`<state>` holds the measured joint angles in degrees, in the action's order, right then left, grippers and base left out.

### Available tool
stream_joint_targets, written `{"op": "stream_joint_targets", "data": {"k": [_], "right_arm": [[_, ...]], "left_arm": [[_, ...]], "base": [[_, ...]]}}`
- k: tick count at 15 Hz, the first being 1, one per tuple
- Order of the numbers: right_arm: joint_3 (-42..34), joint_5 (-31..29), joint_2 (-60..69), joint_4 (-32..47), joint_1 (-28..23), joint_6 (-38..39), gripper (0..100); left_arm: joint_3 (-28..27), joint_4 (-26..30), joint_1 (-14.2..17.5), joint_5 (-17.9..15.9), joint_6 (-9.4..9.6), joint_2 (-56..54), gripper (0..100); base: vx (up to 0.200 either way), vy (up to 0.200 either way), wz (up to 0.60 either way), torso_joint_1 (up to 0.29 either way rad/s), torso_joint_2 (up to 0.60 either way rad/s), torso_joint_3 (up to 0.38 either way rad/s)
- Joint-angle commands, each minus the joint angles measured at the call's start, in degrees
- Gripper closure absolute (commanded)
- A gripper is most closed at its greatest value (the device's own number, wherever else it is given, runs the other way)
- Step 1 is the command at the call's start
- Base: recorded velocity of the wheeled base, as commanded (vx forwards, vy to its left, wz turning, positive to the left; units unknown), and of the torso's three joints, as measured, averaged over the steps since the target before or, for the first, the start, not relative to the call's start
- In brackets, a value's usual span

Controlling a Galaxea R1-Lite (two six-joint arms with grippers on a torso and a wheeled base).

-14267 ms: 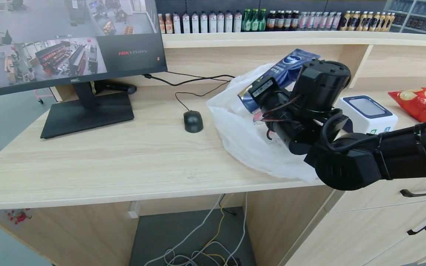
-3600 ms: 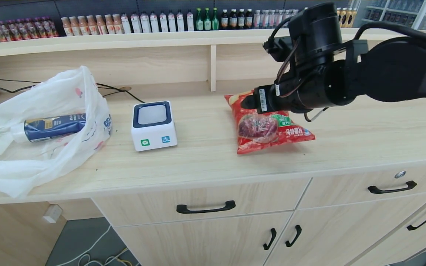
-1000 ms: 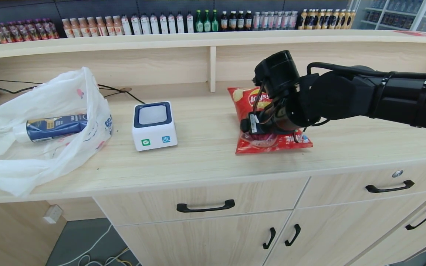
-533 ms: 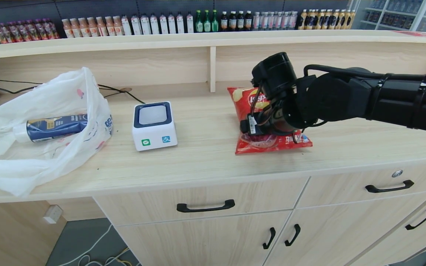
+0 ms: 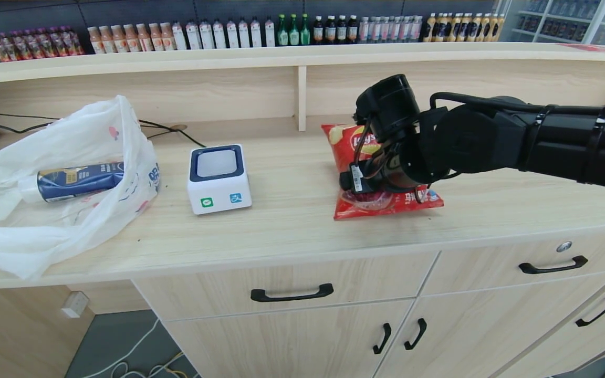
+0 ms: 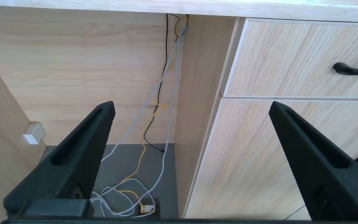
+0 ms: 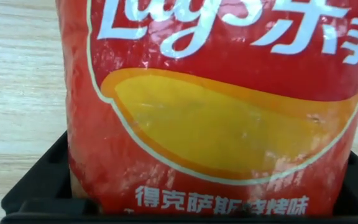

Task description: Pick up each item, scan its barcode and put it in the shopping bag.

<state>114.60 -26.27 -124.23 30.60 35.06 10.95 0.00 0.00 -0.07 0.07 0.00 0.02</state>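
Observation:
A red chips bag (image 5: 386, 202) lies flat on the wooden counter (image 5: 281, 231), to the right of the white scanner (image 5: 218, 178). My right gripper (image 5: 381, 181) is down on the bag's middle. In the right wrist view the chips bag (image 7: 210, 124) spans the whole gap, with a dark finger (image 7: 42, 177) at each side, but my right gripper (image 7: 201, 186) is still open around it. The white shopping bag (image 5: 71, 220) lies open at the left with a blue packet (image 5: 79, 181) inside. My left gripper (image 6: 191, 155) hangs open below counter height, with nothing between its fingers.
A raised shelf (image 5: 297, 55) with rows of bottles runs along the back of the counter. Drawers and cabinet doors with black handles (image 5: 292, 294) sit under the front edge. Cables (image 6: 148, 130) hang in the gap beside the cabinets. Bare counter lies between the scanner and the chips.
Since the oldest frame the blue packet has gone into the shopping bag and the camera has shifted right. My right gripper has come down onto the chips bag and edged slightly left.

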Motion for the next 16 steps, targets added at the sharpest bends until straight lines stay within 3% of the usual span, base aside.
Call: {"op": "stream_joint_targets", "data": {"k": [1,16], "right_arm": [[0.0,0.1,0.5,0.2,0.1,-0.4,100],[0.0,-1.0,10.2,3.6,2.9,-0.1,100]], "left_arm": [[0.0,0.0,0.0,0.0,0.00,0.0,0],[0.0,0.0,0.0,0.0,0.00,0.0,0]], "base": [[0.000,0.000,0.00,0.000,0.00,0.000],[0.000,0.000,0.00,0.000,0.00,0.000]]}}
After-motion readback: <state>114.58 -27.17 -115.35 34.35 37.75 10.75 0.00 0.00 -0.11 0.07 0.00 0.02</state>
